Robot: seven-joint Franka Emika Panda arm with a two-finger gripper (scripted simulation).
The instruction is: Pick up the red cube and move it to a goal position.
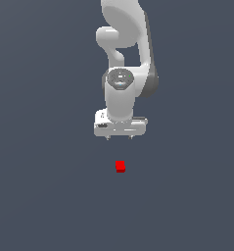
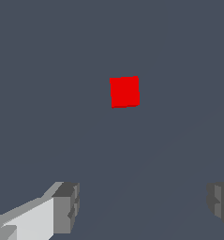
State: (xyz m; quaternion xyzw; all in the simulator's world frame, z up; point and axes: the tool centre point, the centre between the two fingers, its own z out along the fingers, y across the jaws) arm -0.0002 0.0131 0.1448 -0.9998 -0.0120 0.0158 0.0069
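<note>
The work is at the approach step: the red cube [image 1: 120, 166] has not been grasped and lies by itself on the flat dark grey surface [image 1: 40, 196], while the white Panda arm [image 1: 122, 59] hangs above it with its gripper [image 1: 119, 138] pointing straight down. In the exterior view the cube sits below the fingertips and apart from them, close to in line with the gap between them. The wrist view agrees, with the red cube [image 2: 124, 92] square-on and clear of both fingers [image 2: 66, 206], which show only at the frame's edge. The gripper [image 2: 144, 204] is spread wide, the gap between its grey pads far broader than the cube, and it holds and touches nothing. Judging from this, the next move calls for a clear shift forward toward the cube along with the descent, so the cube ends up centred between the pads, before the fingers close on its sides. No goal marker is visible in either view, so where the cube must go cannot be told.
</note>
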